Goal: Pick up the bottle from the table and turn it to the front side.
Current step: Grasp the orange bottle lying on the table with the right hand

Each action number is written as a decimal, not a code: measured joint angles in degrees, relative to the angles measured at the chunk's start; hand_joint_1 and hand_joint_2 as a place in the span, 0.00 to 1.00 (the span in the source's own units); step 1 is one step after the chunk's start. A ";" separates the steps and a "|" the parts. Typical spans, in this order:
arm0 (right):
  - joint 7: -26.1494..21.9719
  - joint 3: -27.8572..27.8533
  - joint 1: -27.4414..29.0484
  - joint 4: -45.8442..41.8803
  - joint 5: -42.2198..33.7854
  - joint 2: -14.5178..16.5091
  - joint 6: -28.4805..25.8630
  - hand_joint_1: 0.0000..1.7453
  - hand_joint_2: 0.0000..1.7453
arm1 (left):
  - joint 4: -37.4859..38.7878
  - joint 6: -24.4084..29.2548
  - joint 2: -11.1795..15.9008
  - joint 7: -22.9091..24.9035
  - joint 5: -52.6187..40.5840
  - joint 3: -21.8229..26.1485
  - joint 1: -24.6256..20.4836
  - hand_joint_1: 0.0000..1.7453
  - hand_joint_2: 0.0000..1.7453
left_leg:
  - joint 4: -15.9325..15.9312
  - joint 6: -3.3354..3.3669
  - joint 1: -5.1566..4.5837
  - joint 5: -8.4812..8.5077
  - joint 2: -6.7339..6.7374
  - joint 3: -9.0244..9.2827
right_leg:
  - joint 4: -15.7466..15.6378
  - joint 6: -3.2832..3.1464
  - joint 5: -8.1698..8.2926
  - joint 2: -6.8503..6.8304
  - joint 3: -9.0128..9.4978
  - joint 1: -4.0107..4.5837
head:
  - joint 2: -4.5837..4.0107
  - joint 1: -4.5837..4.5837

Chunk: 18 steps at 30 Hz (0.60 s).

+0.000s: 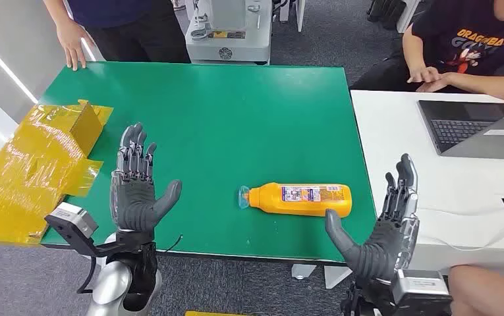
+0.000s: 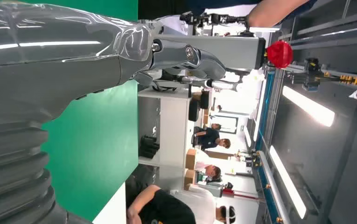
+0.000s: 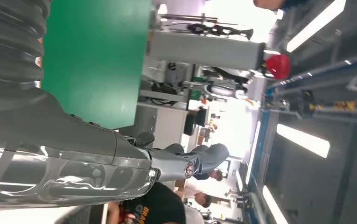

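We see the orange bottle (image 1: 300, 199) lying on its side on the green table (image 1: 236, 112), between our left hand (image 1: 136, 191) and right hand (image 1: 384, 227), both spread, holding nothing.

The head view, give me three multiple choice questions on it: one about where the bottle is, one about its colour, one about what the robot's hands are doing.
1. Where does the bottle lie?
A. On the green table, near its front edge
B. On the white desk beside the laptop
C. On the yellow wrapped box

2. What colour is the bottle's body?
A. Blue
B. Orange
C. White

3. What state are the left hand and right hand in?
A. Both grip the bottle
B. The right one holds the bottle alone
C. Both open, fingers spread, holding nothing

Answers: 1 A, the bottle lies on its side on the green top between the two hands. 2 B, its body is orange with a printed label and a clear cap. 3 C, both palms are raised with fingers apart, and neither touches the bottle.
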 joint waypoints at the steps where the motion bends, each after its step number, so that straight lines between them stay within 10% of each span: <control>1: 0.62 -0.02 -0.21 0.15 1.21 -0.02 0.64 0.00 1.00 | 0.00 0.06 0.00 0.00 0.00 0.00 0.00 0.00 1.00 | 0.00 0.00 0.00 0.00 0.00 0.00 | 0.00 0.00 0.00 0.00 0.00 0.00 | 0.00 0.00; 9: 8.45 -2.81 -5.62 5.41 21.28 -3.57 14.42 0.00 1.00 | -0.02 0.36 0.09 -0.97 0.09 0.00 0.19 0.00 1.00 | 0.01 0.01 -0.01 0.00 -0.01 0.00 | -0.01 0.01 0.01 -0.01 0.03 0.00 | 0.00 0.01; 18: 5.81 -4.36 -20.94 22.77 18.69 -17.65 27.07 0.00 1.00 | -0.23 -0.98 1.14 -2.07 0.96 0.75 1.70 0.00 1.00 | 0.08 0.11 -0.05 0.07 -0.11 -0.01 | -0.04 0.14 0.11 -0.13 0.13 -0.05 | 0.00 0.01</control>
